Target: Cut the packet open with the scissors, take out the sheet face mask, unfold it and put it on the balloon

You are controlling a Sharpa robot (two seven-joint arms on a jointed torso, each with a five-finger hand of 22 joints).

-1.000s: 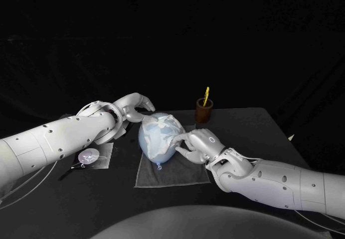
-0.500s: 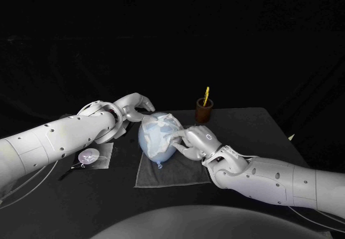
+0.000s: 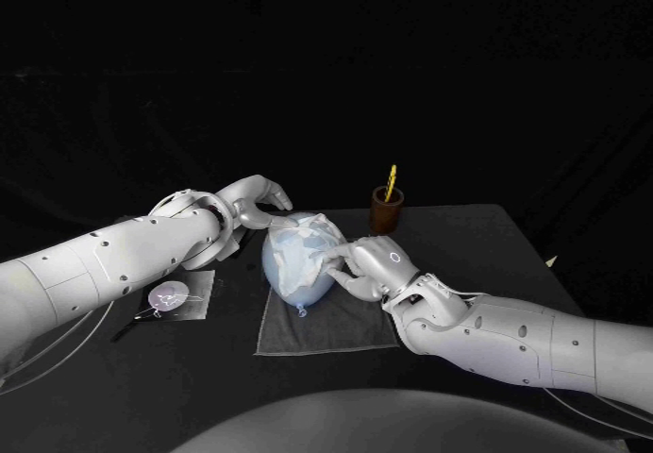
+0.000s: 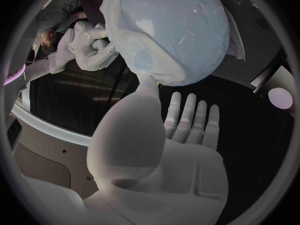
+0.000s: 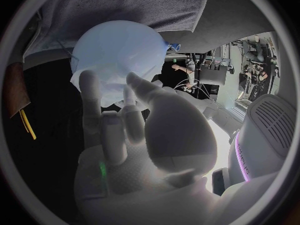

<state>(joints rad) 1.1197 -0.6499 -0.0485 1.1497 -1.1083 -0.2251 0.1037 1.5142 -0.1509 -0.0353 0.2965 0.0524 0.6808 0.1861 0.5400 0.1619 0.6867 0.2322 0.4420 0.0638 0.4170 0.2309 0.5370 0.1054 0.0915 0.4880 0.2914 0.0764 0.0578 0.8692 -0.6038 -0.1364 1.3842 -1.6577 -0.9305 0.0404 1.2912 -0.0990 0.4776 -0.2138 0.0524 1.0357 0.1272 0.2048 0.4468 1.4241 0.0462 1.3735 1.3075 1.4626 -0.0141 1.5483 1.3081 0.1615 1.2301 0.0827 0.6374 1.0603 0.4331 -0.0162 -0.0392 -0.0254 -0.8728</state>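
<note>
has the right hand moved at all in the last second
Yes. The right hand has edged in toward the balloon and slightly up the table, closer to the brown cup, which has stayed put.

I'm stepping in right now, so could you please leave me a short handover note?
Left hand: open, thumb against the balloon.
Right hand: fingers on the mask at the balloon's side; a pinch is unclear.
Balloon lies on the towel; packet at table's left; scissors in the cup.
Done: mask is out and draped over the balloon.
Left: probably smoothing the mask into place.
</note>
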